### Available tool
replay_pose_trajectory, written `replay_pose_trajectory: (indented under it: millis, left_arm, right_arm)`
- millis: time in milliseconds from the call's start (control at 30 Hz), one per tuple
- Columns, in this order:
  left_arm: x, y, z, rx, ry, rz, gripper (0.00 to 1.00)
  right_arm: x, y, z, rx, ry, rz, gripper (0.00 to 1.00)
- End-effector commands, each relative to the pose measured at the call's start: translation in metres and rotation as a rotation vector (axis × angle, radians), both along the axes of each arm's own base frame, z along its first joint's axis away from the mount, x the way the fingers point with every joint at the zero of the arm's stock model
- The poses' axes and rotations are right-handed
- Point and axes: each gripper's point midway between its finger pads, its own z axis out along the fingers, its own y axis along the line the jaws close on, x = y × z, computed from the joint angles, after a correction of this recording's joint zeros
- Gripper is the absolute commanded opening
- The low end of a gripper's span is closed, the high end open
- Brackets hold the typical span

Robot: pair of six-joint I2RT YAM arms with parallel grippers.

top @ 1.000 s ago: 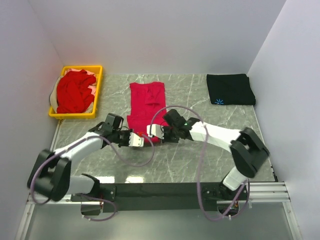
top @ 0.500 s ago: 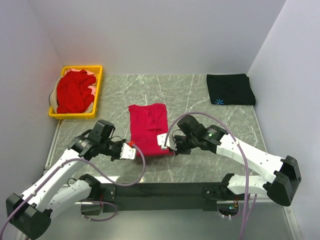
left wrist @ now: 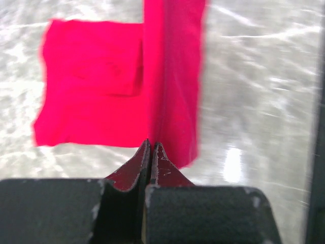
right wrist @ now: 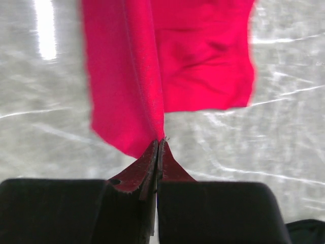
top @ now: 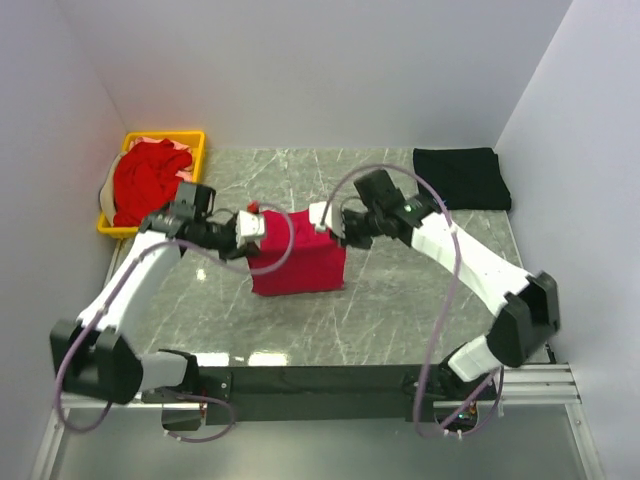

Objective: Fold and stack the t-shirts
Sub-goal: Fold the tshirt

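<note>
Left jaws and right jaws each pinch shut on the near edge of the plain bright red cloth t-shirt (top: 300, 265), held up mid-bench, its far part draped on the grey marbled bench (top: 410, 310). Folded black t-shirt (top: 462, 178) sits at the far-right corner.

Both my wrist views blur the red t-shirt (left wrist: 101, 101), and its far end runs off their top edge. From above, my right arm (top: 455, 240) covers the near left corner of the black t-shirt (top: 470, 175). Whatever lies low in the basket (top: 165, 135) is buried.
</note>
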Motion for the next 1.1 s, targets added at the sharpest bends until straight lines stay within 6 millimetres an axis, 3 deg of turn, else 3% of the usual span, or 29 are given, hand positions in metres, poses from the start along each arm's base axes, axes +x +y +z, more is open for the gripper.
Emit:
replay_pose_trajectory:
  millis: [0, 33, 167, 200, 233, 267, 400, 467, 500, 533, 567, 667, 733, 933, 1033, 1067]
  left_arm:
    - [0.056, 0.001, 0.011, -0.034, -0.058, 0.034, 0.00]
    - [0.070, 0.004, 0.010, -0.041, -0.050, 0.054, 0.01]
    - [0.131, 0.006, -0.006, -0.047, -0.020, 0.131, 0.01]
    - [0.151, 0.007, 0.001, -0.052, -0.050, 0.150, 0.01]
    - [0.168, 0.009, -0.022, -0.029, -0.015, 0.180, 0.01]
    - [0.181, 0.010, -0.028, -0.022, -0.011, 0.205, 0.01]
    - [0.233, 0.011, -0.073, 0.001, 0.083, 0.294, 0.01]
    - [0.244, 0.013, -0.092, 0.025, 0.115, 0.319, 0.09]
    - [0.253, 0.011, -0.104, 0.015, 0.154, 0.357, 0.15]
    - [0.256, 0.012, -0.111, 0.022, 0.165, 0.371, 0.21]
    - [0.263, 0.013, -0.114, 0.023, 0.160, 0.390, 0.33]
    - [0.276, 0.020, -0.111, -0.005, 0.171, 0.496, 0.41]
    - [0.278, 0.026, -0.092, -0.043, 0.140, 0.523, 0.42]
    - [0.275, 0.046, -0.048, -0.119, 0.068, 0.682, 0.45]
    - [0.267, 0.051, -0.033, -0.182, 0.127, 0.736, 0.46]
    - [0.261, 0.047, -0.031, -0.215, 0.179, 0.745, 0.46]
  right_arm:
    - [0.046, 0.001, 0.002, -0.017, -0.043, -0.006, 0.00]
    - [0.071, 0.002, -0.002, -0.026, -0.046, -0.026, 0.00]
    - [0.129, 0.008, -0.022, -0.037, -0.033, -0.062, 0.00]
    - [0.139, 0.010, -0.028, -0.039, -0.023, -0.071, 0.00]
    - [0.155, 0.015, -0.019, -0.024, -0.048, -0.078, 0.00]
    - [0.165, 0.014, -0.047, -0.055, -0.001, -0.093, 0.00]
    - [0.201, 0.016, -0.084, -0.100, -0.007, -0.146, 0.00]
    - [0.214, 0.016, -0.104, -0.121, -0.014, -0.173, 0.00]
    - [0.221, 0.015, -0.106, -0.132, -0.028, -0.199, 0.04]
    - [0.225, 0.013, -0.114, -0.138, -0.019, -0.221, 0.17]
    - [0.231, 0.014, -0.112, -0.127, -0.039, -0.244, 0.24]
    - [0.245, 0.007, -0.093, -0.078, -0.090, -0.351, 0.39]
    - [0.255, 0.003, -0.068, -0.021, -0.140, -0.413, 0.48]
    - [0.256, 0.001, 0.005, 0.144, -0.128, -0.554, 0.52]
    - [0.239, 0.008, 0.021, 0.213, -0.031, -0.586, 0.51]
    - [0.222, 0.017, 0.018, 0.245, 0.083, -0.590, 0.50]
